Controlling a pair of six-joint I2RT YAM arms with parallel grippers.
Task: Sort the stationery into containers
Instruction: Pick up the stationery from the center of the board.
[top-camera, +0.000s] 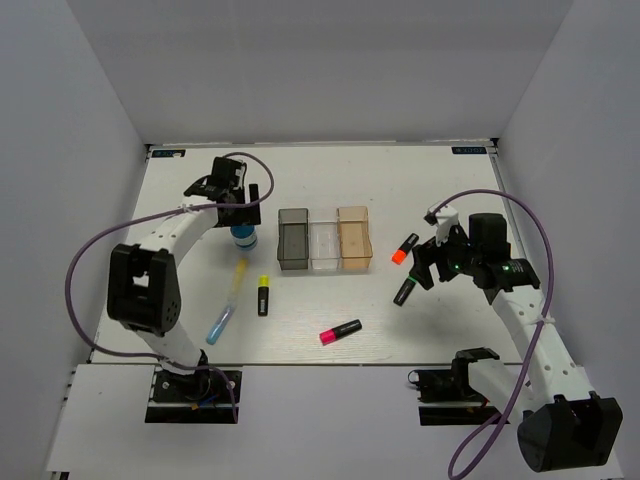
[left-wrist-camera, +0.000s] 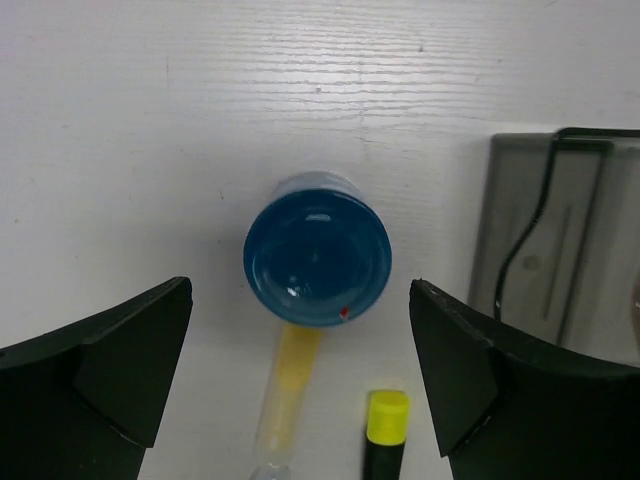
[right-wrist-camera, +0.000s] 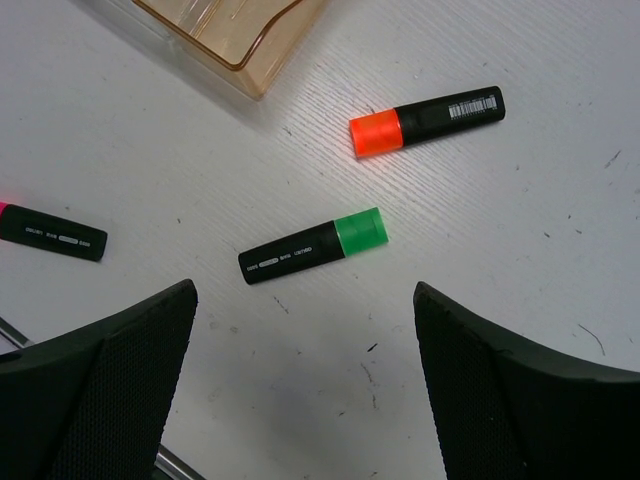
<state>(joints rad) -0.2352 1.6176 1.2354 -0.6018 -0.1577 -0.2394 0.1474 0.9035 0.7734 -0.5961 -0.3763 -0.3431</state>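
Black jaws of the left gripper (left-wrist-camera: 300, 292) stood wide open, straddling the blue-topped tub from above, probably lined up to pinch it. The right gripper (right-wrist-camera: 305, 292) hung likewise open over the green highlighter (right-wrist-camera: 313, 246), with the orange highlighter (right-wrist-camera: 427, 118) just beyond. The bins (top-camera: 293, 240) sat between the arms, seemingly unfilled.

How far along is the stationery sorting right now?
Nothing done: all three bins look empty. In hand: nothing gripped; the open left gripper hangs over the blue-topped tub, the open right gripper over the green highlighter. Left: everything, also the orange highlighter, pink highlighter, yellow highlighter, yellow pen, blue pen.
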